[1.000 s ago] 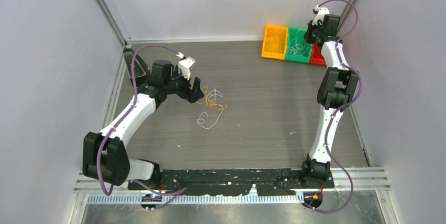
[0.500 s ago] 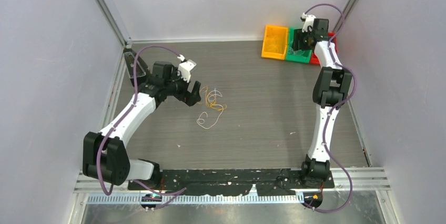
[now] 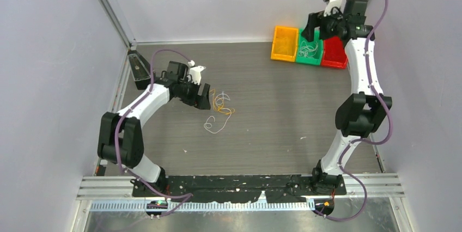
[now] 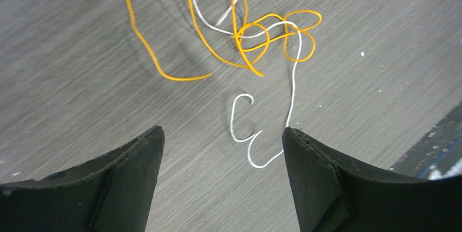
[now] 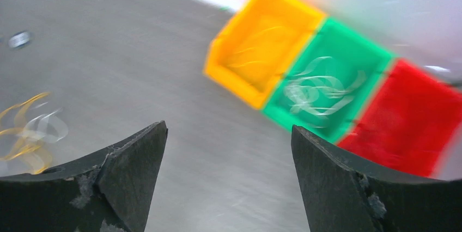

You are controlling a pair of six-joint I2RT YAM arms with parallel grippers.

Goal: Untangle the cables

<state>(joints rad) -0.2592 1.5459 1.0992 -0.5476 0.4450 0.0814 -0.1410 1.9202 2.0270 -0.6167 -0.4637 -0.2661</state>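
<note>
- The left end effector [image 4: 222, 134] stands wide open and holds nothing. Its two black fingers hang low over the grey tabletop [image 4: 81, 52], just beside the cables [image 4: 256, 36].
- The cables lie loose on the tabletop, left of the middle. An orange cable [image 4: 163, 68] curls in several loops, and a white cable [image 4: 294, 79] threads through them.
- The free, hooked end of the white cable lies on the tabletop below the left fingers. It lies clear of the fingertips and does not touch them.
- The right end effector [image 5: 229, 128] is also spread wide and is empty. It is raised in the far right corner above three bins set side by side: an orange bin [image 5: 231, 85], a green bin [image 5: 338, 52] and a red bin [image 5: 414, 112].
- The right wrist view is blurred. It shows pale wires [image 5: 316, 90] lying in the green bin, and the tangle far off at its lower left edge.
- Only the left wrist view shows how the orange and white loops cross.
- Only the top view shows both arms at once, well apart.
</note>
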